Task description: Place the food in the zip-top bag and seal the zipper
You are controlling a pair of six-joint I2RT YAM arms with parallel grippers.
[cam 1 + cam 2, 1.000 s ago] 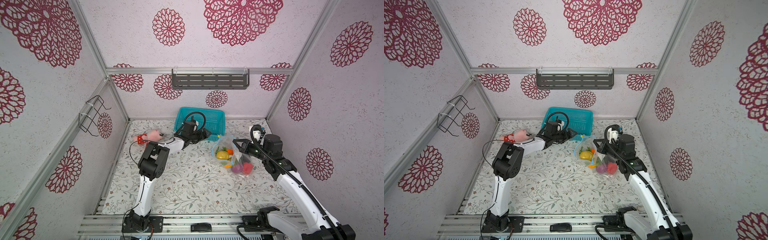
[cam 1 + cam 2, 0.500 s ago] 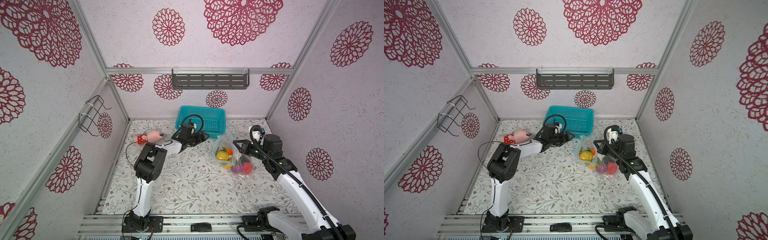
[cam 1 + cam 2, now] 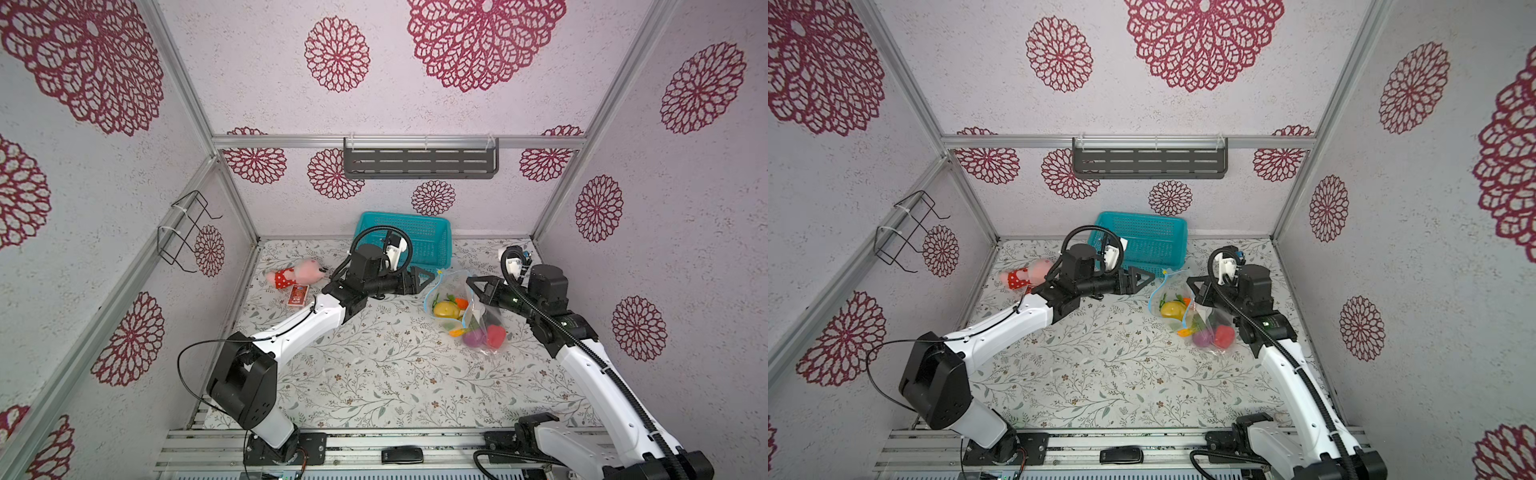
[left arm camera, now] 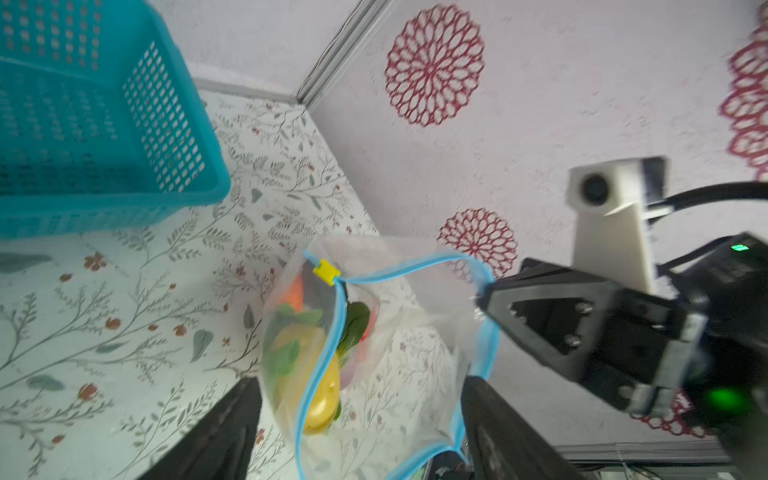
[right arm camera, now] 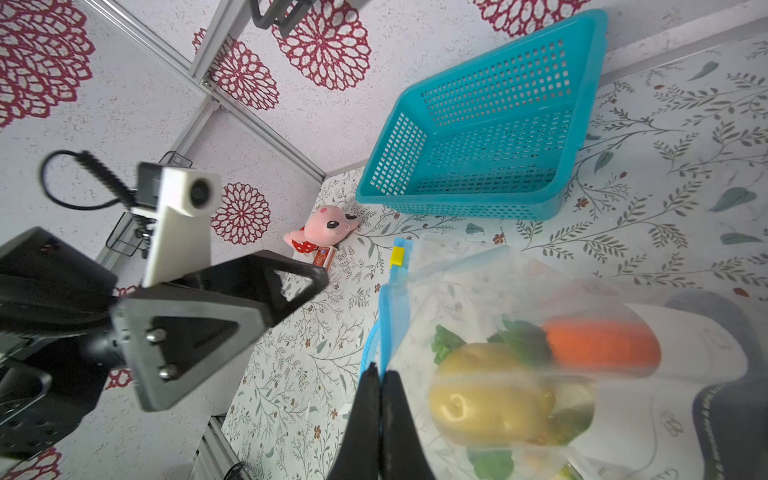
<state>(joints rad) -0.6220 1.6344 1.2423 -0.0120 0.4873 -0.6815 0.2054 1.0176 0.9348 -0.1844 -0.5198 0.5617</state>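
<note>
Pale textured walls printed with crimson flower medallions enclose the cell on three sides, joined at the corners by aluminium posts. In both top views a dark slotted shelf hangs at the centre of the back wall, and a black wire rack juts out at middle left. A leaf-and-vine cloth covers the evenly lit table; a metal rail runs along the lower edge.

teal mesh basket at back wall. pink plush toy lying near left wall, small red box just beside. grey shelf on back wall, wire rack on left wall.
</note>
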